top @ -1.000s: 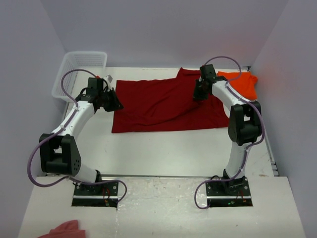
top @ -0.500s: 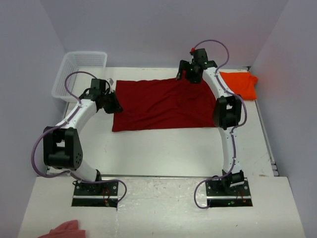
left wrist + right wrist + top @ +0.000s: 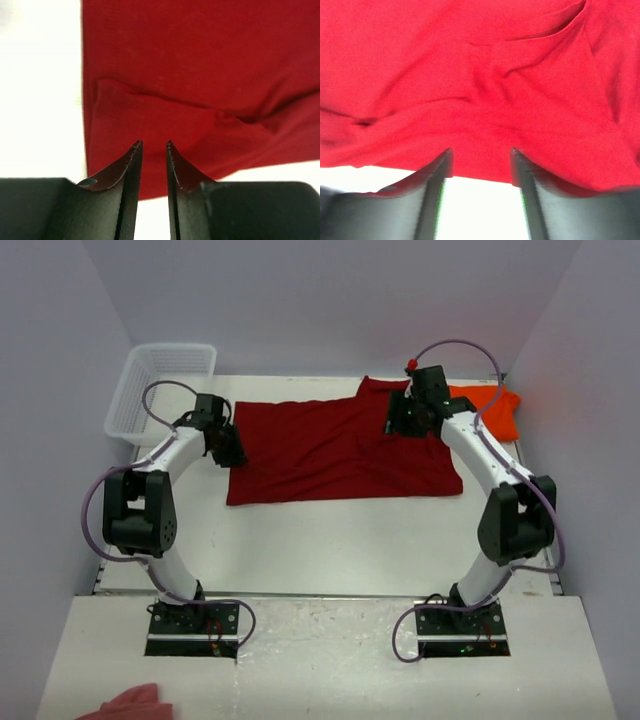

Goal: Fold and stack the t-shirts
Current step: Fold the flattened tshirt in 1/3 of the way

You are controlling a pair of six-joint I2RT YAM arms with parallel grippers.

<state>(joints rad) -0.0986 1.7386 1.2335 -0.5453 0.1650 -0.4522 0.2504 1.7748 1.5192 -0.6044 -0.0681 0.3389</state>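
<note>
**Crimson shirt and both arms, seen from the near edge of the surface (image 3: pixel 350 540).** The crimson shirt (image 3: pixel 340 455) lies flat, already folded in half lengthwise, with its long axis running from 9 o'clock to 3 o'clock. Its 12 o'clock edge is near the back of the surface.

The orange shirt (image 3: pixel 492 412), a small folded piece, rests at the far right corner. It touches or slightly overlaps the crimson shirt's 2 o'clock corner.

The left jaws sit at the shirt's 9 o'clock hem, roughly halfway along that short edge. In the left wrist view the fingertips (image 3: pixel 136 150) are drawn nearly together with a thin slit between them, directly over the cloth edge. They nip no fold of it.

The right jaws hang over the shirt's 1 o'clock region, near the sleeve that juts toward 12 o'clock. In the right wrist view the fingers (image 3: pixel 432 185) stand spread and hold nothing. Wrinkled cloth lies just ahead of them, with a strip of bare surface between them.

The two arms thus bracket the long axis unevenly. The left arm is at the very end, while the right arm is well inboard of the 3 o'clock hem and on the far side. Judged from this, a fold across the long axis would need the right jaws to be carried toward 3 o'clock first. The orange shirt is nearer the right arm, so stacking probably falls to that side.

A white basket (image 3: pixel 165 375) stands at 10 o'clock, apart from the cloth.
</note>
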